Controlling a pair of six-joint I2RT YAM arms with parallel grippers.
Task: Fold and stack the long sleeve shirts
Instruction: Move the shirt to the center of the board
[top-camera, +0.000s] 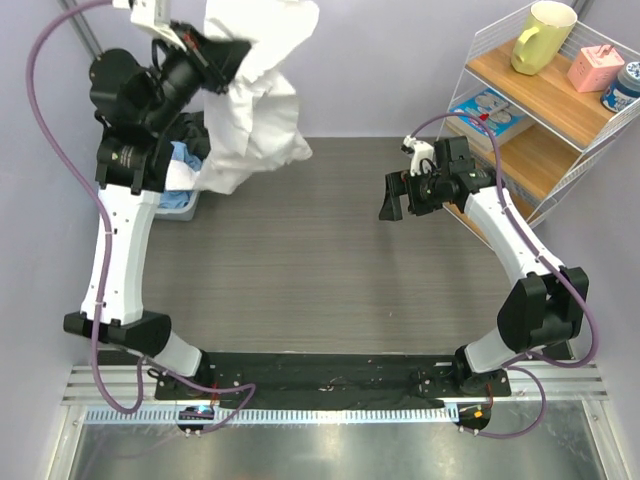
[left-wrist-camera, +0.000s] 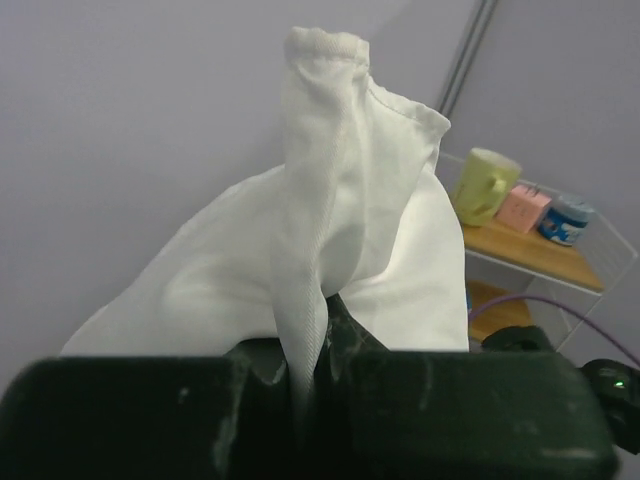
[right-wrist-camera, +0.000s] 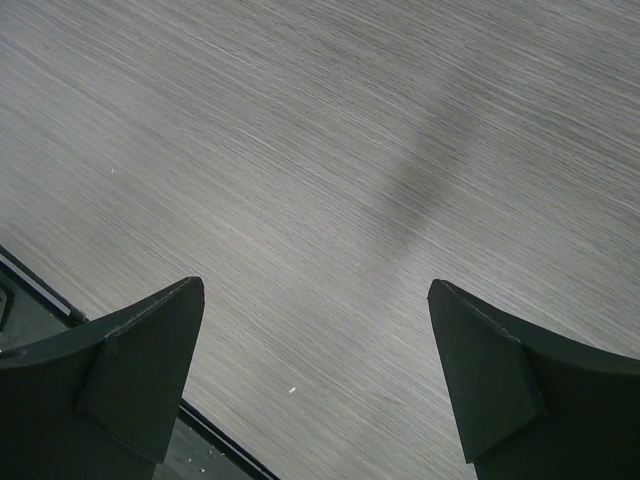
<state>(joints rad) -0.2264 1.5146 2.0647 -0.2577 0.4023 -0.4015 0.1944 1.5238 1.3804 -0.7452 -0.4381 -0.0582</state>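
Observation:
A plain white long sleeve shirt (top-camera: 255, 100) hangs bunched in the air at the table's far left. My left gripper (top-camera: 222, 62) is shut on a fold of it and holds it high. In the left wrist view the white cloth (left-wrist-camera: 330, 220) rises from between the closed fingers (left-wrist-camera: 375, 360). More cloth, blue and black (top-camera: 183, 165), lies in a bin under the left arm. My right gripper (top-camera: 398, 198) is open and empty above the table's right half. The right wrist view shows its spread fingers (right-wrist-camera: 140, 370) over bare table, with nothing between them.
A grey woodgrain table (top-camera: 300, 260) spans the middle. A wire and wood shelf (top-camera: 540, 110) stands at the far right with a yellow mug (top-camera: 541, 36), a pink box (top-camera: 596, 66) and a blue-lidded jar (top-camera: 625, 86). A black mat (top-camera: 330, 375) lies at the near edge.

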